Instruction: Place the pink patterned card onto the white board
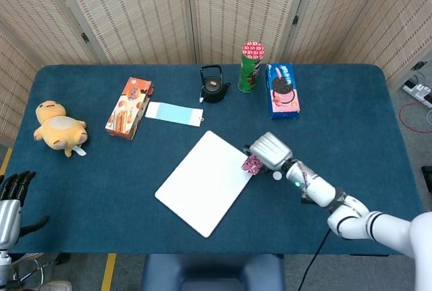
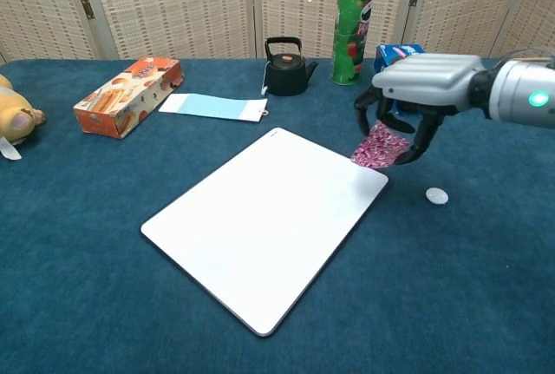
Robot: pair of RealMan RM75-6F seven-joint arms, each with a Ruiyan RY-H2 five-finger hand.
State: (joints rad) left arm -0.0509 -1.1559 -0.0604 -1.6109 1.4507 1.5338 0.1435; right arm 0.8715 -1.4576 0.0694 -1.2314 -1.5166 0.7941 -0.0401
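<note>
**Pink card hanging over the board's right edge**

While the right hand (image 2: 408, 101) is hovering above the table (image 2: 486, 287), its fingers (image 2: 427, 138) are pinching the pink patterned card (image 2: 379, 146), which is hanging tilted beneath them, clear of the cloth. The card's lower end is sitting just over the right edge of the white board (image 2: 260, 218), and whether it is touching the board cannot be told. A small white disc (image 2: 437, 195) is lying on the table just right of and below the fingers. Behind them a blue biscuit box (image 1: 282, 89) and a green tube (image 2: 353, 29) are standing. The left hand (image 1: 11, 200) is hanging off the table's left edge, fingers apart, holding nothing.
</note>
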